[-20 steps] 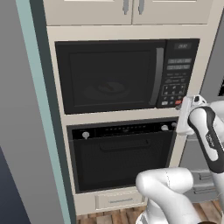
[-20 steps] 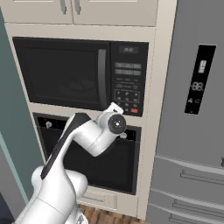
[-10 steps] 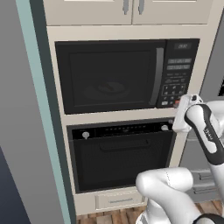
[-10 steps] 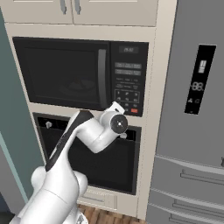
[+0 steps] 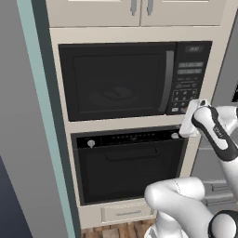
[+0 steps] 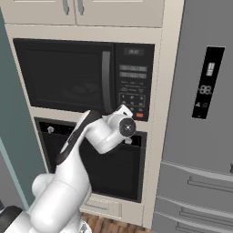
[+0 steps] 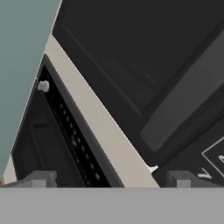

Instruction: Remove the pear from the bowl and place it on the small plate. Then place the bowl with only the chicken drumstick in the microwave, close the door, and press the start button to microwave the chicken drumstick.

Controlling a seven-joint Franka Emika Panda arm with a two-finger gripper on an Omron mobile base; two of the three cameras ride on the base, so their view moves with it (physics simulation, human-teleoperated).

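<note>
arm raised from the base with the elbow bent and the hand lifted to the front of the microwave [image 5: 135, 79], wrist rolled so the hand view is tilted. pincer [image 7: 109, 177] with its two tips [image 7: 41, 178] set wide apart, nothing between them (the gap frames the cream strip [image 7: 94, 116] between the two appliances). in the left base view the hand sits at about 4 o'clock from the middle of the door [image 5: 114, 79], just below the lower corner of the keypad panel [image 5: 188, 79]; in the right base view it lies at about 5 o'clock from the door's vertical handle [image 6: 106, 82]. door is shut. one microwave, one oven [image 5: 132, 162] beneath it with two pale knobs, one fridge [image 6: 200, 113] at 3 o'clock in the right base view, two cabinet doors [image 5: 135, 9] above.
</note>
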